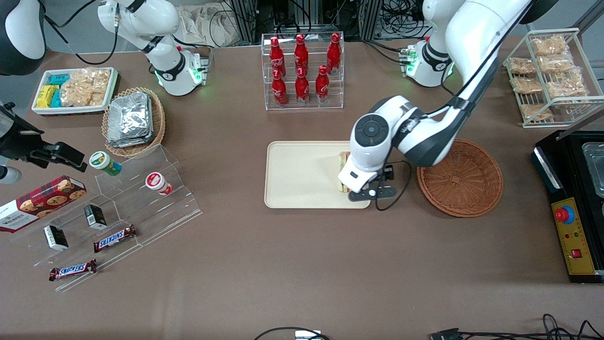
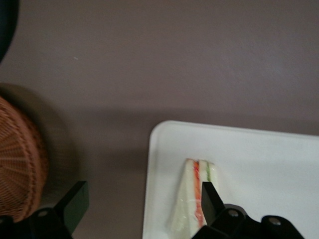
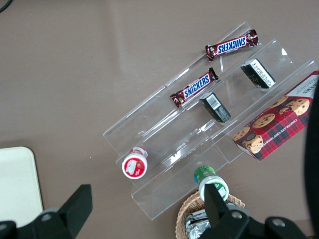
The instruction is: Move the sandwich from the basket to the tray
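Note:
The sandwich [image 1: 343,161] lies on the cream tray [image 1: 297,174], near the tray's edge closest to the brown wicker basket [image 1: 460,177]. The basket holds nothing. My left gripper [image 1: 353,183] hangs well above the sandwich and covers most of it in the front view. In the left wrist view the gripper [image 2: 144,190] is wide open. The sandwich [image 2: 192,199] rests on its edge on the tray [image 2: 259,164] between the fingers, right beside one black finger [image 2: 209,201] and apart from the other. The basket's rim [image 2: 17,164] shows at the side.
A clear rack of red cola bottles [image 1: 302,71] stands farther from the camera than the tray. A lighter basket of foil packets [image 1: 133,120], a white snack dish [image 1: 75,89] and an acrylic stand [image 1: 118,208] lie toward the parked arm's end. A wire rack [image 1: 549,71] and black control box [image 1: 573,208] are beside the basket.

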Tool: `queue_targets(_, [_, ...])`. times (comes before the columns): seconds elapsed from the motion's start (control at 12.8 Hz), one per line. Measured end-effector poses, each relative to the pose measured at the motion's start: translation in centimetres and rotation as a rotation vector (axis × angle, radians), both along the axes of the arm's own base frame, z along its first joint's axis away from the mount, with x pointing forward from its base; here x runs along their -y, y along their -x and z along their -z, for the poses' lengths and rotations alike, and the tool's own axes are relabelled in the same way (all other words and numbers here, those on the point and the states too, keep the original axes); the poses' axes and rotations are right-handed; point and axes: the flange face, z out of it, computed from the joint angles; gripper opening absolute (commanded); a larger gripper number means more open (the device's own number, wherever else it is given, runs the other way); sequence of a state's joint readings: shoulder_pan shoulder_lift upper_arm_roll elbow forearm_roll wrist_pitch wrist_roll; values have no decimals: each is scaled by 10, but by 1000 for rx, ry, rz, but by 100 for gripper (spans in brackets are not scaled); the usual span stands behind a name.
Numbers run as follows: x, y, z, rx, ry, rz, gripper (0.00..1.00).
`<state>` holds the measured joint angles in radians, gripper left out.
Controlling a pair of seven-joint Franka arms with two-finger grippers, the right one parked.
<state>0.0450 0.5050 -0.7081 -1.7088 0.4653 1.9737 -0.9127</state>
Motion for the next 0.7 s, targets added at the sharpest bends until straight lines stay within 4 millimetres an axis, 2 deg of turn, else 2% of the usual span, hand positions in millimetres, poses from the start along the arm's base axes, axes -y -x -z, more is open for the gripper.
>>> queue_targets(0.31, [-51, -26, -32, 40, -10, -97, 100])
queue_targets(0.7, [-94, -39, -57, 7, 10, -149, 100])
